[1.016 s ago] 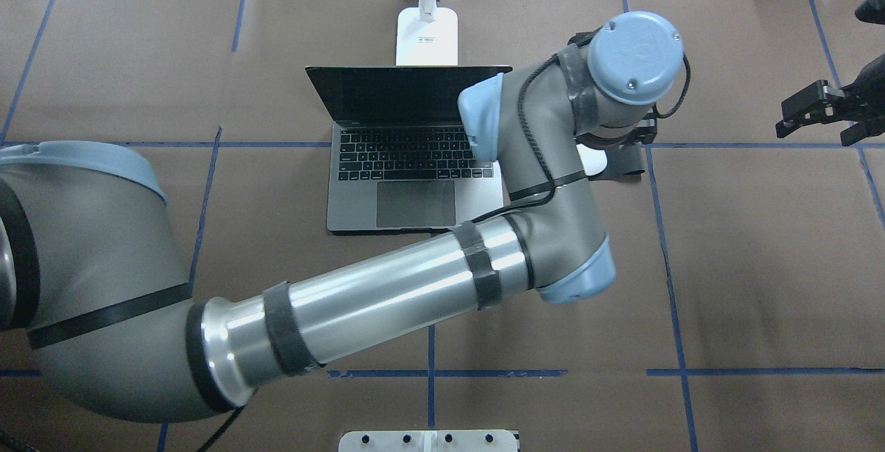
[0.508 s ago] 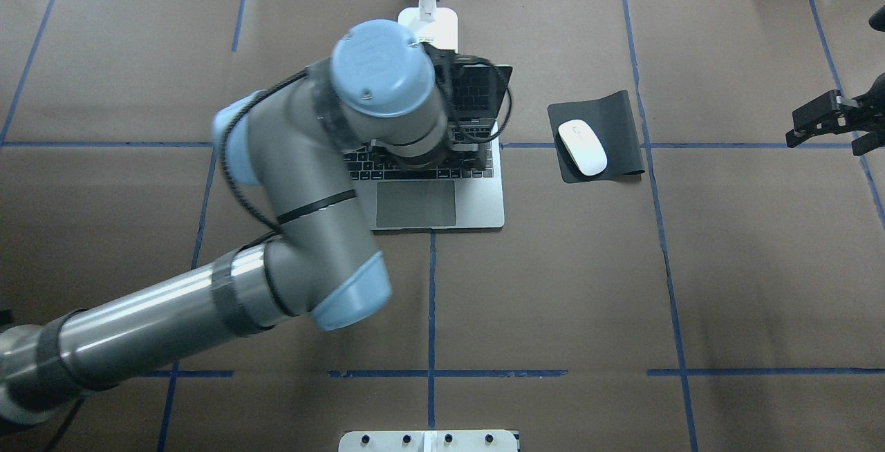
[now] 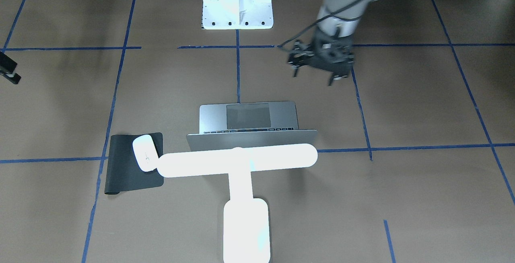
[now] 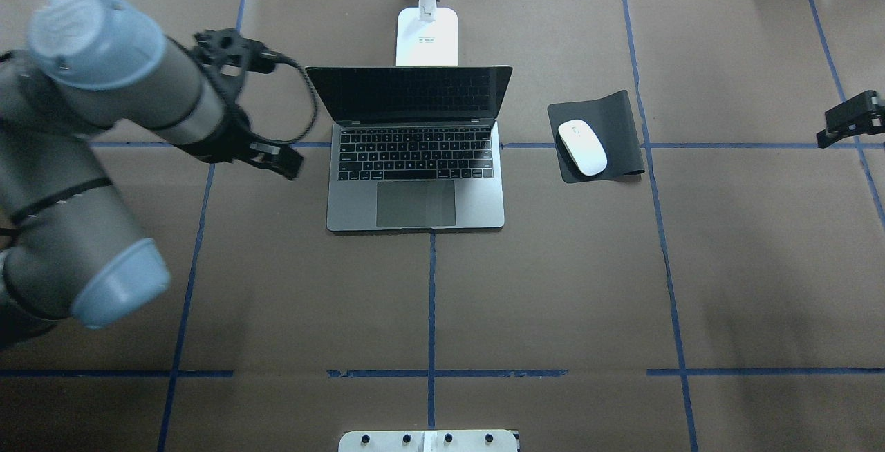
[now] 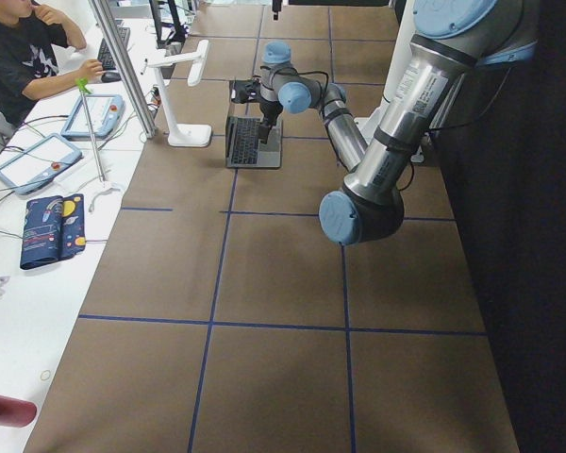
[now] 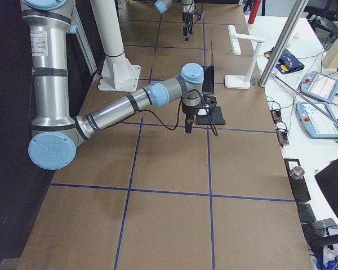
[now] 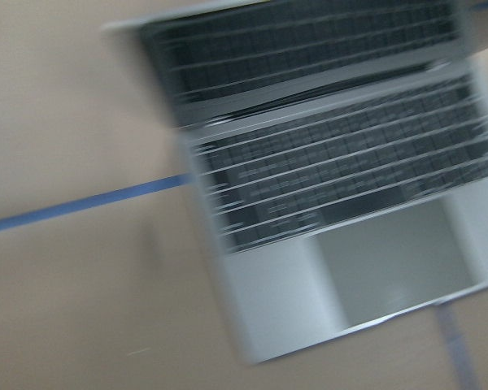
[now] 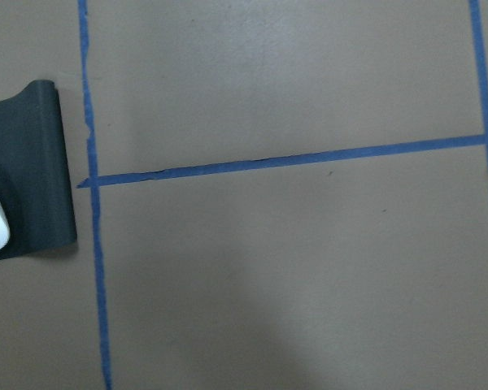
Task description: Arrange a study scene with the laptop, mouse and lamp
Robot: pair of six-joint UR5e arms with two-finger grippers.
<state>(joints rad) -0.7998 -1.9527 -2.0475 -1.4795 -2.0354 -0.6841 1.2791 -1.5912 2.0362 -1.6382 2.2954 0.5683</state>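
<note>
The laptop [image 4: 415,162] stands open mid-table with a dark screen; the left wrist view shows the laptop [image 7: 333,187] blurred. Behind it the lamp [image 3: 237,160] glows white, its base [image 4: 427,36] at the table's far side. The white mouse [image 4: 582,146] lies on a black mat [image 4: 612,120] to the laptop's right. My left gripper [image 3: 314,76] hangs open and empty above the table, left of the laptop. My right gripper [image 4: 854,119] is at the right edge, fingers apart, holding nothing. The right wrist view catches the mat's end [image 8: 32,175].
Brown paper with blue tape lines [image 4: 431,300] covers the table. The white bolted robot pedestal [image 3: 237,5] stands at the robot's side. A desk with tablets [image 5: 38,160], a metal pole [image 6: 281,50] and a seated person [image 5: 19,47] lie beyond the lamp side.
My left arm swung from over the mouse mat, across the laptop, to the laptop's left. The mouse now lies uncovered on the mat. My right gripper drew further toward the right edge.
</note>
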